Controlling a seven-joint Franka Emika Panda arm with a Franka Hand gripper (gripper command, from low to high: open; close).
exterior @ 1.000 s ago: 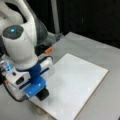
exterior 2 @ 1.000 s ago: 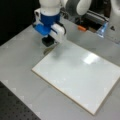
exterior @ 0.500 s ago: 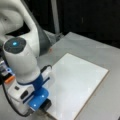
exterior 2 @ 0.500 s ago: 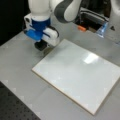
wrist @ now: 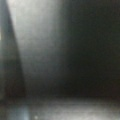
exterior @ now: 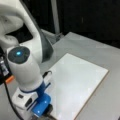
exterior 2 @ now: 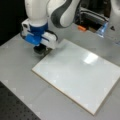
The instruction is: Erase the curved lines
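Currently the gripper (exterior 2: 41,50) hovers at the white rectangular board's (exterior 2: 80,72) upper-left corner; curve lines not visible; fingers partly open.

Pincer (exterior 2: 41,51) tips hidden; wrist view blurred

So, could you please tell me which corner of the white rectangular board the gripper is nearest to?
The gripper is at the white rectangular board's corner toward a front view's upper left, just above its leftmost corner; the other three corners lie well away from it.
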